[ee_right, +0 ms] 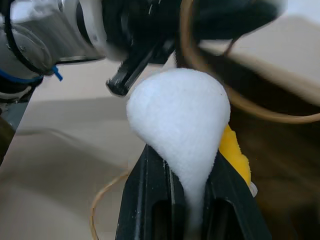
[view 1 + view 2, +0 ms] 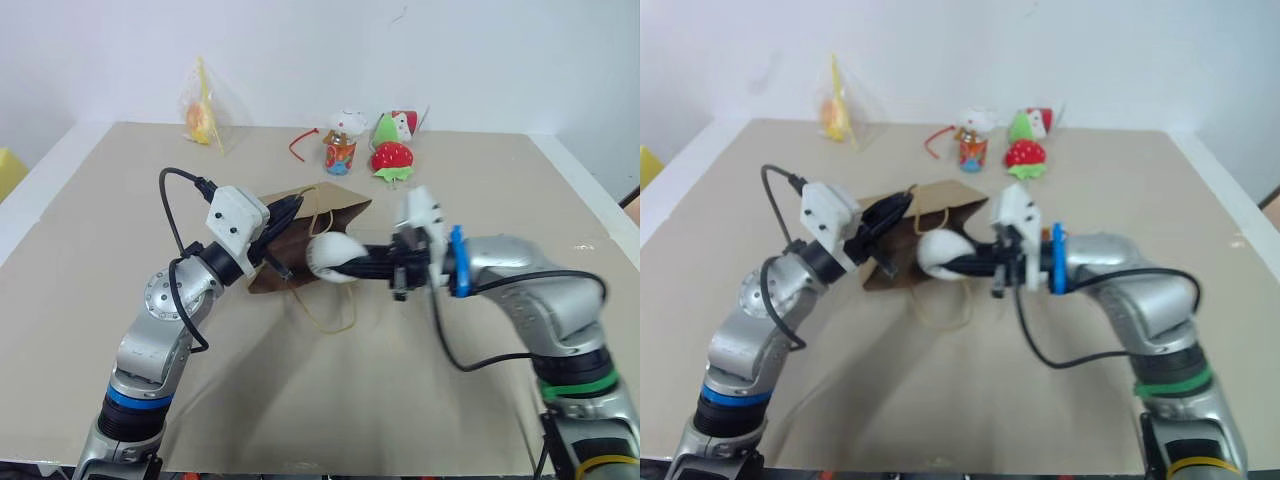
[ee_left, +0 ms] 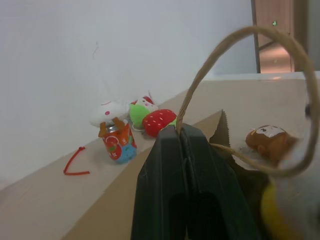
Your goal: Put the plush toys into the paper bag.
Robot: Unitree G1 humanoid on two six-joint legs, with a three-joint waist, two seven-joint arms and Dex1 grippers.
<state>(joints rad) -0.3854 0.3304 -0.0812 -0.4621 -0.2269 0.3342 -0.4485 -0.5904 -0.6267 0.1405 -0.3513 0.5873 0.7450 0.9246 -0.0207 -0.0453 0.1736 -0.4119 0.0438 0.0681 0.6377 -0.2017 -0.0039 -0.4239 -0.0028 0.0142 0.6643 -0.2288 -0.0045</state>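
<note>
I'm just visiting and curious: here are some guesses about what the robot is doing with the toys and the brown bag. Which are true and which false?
1. The right gripper is shut on the white egg-shaped plush toy with a yellow end. True.
2. The left gripper pinches a tan cord handle of the brown kraft paper bag. True.
3. The red strawberry plush with green leaves is inside the bag. False: it lies on the table behind the bag.
4. The brown monkey-like plush toy sits beside the strawberry. False: it is on the table to the right of the bag.
5. A small clear plastic bag with yellow-orange contents is at the table's far edge. True.
</note>
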